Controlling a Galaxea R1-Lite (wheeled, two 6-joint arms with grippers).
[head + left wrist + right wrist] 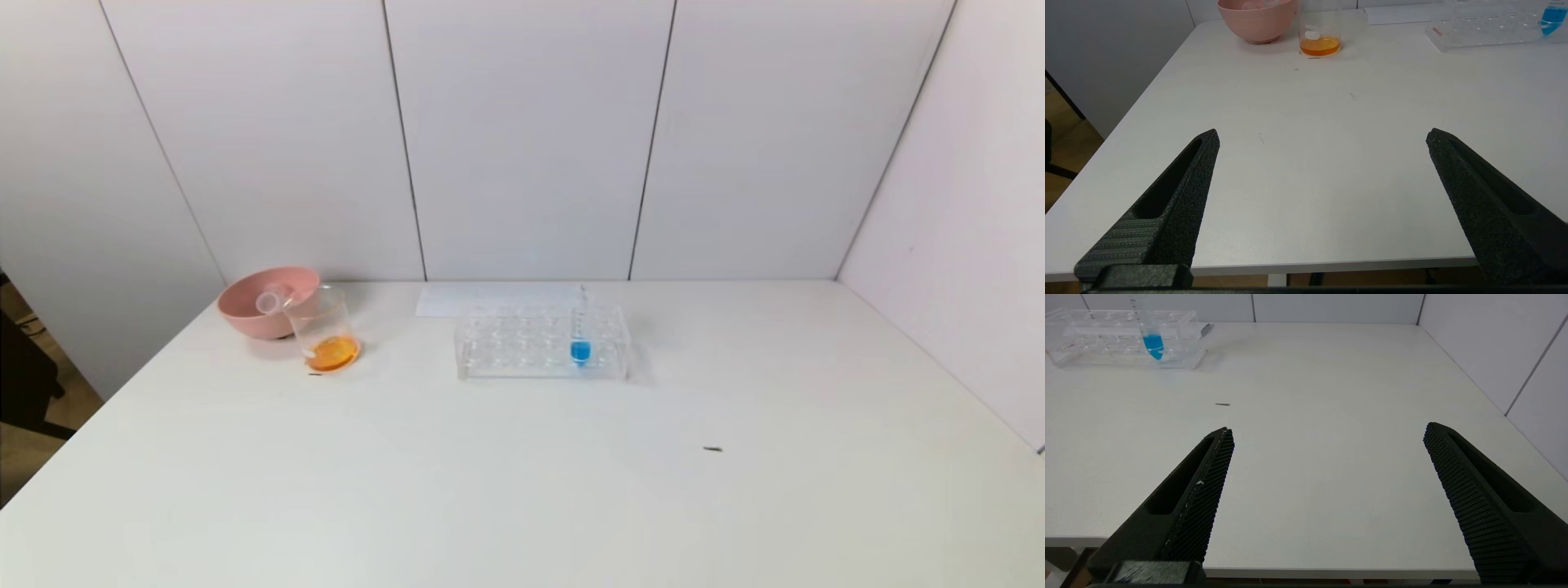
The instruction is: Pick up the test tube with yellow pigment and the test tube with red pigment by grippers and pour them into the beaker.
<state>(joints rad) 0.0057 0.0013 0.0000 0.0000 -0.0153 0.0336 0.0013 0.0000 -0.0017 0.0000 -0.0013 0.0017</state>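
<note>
The beaker (326, 331), marked "300ml" on its wall, stands on the white worktop (522, 474) at the far left with a shallow layer of orange liquid in its bottom, touching or just in front of the pink bowl (253, 306), in which a clear empty tube (273, 300) lies. To its right, well apart, the clear rack (522, 343) holds one upright blue-tipped tube (580, 343); a red mark on the rack is too small to read. The left gripper (1323, 136) and right gripper (1327, 430) both hang at the near worktop edge, fingers spread wide, holding nothing.
</note>
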